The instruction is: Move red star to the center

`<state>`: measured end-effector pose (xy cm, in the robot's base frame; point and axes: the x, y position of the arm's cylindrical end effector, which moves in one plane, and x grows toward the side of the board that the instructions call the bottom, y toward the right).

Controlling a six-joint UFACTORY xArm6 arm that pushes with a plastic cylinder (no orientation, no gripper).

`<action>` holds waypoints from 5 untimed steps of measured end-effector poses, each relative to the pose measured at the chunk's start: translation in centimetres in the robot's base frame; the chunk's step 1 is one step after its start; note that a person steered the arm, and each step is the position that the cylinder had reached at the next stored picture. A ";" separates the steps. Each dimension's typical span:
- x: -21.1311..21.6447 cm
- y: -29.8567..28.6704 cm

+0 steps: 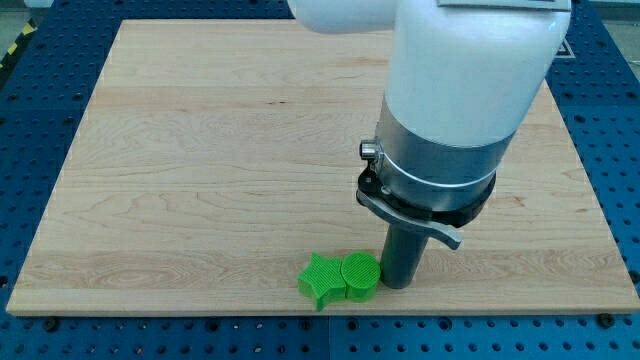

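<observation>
Resting my tip [402, 284] just right of green cylinder [360, 276] | green star [320, 279] touching cylinder's left | grasping nothing | red star unseen

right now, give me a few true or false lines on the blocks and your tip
1. Two green blocks sit near the board's bottom edge: a green star and a green round block. True.
2. A red star shows at the board's centre. False: no red star is visible anywhere.
3. My tip is at the view's right of the green round block. True.
4. The two green blocks lie far apart. False: they touch.
</observation>
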<state>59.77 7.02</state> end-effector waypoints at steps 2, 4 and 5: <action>0.0 10.3; -2.2 14.5; -6.2 17.3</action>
<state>53.59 24.31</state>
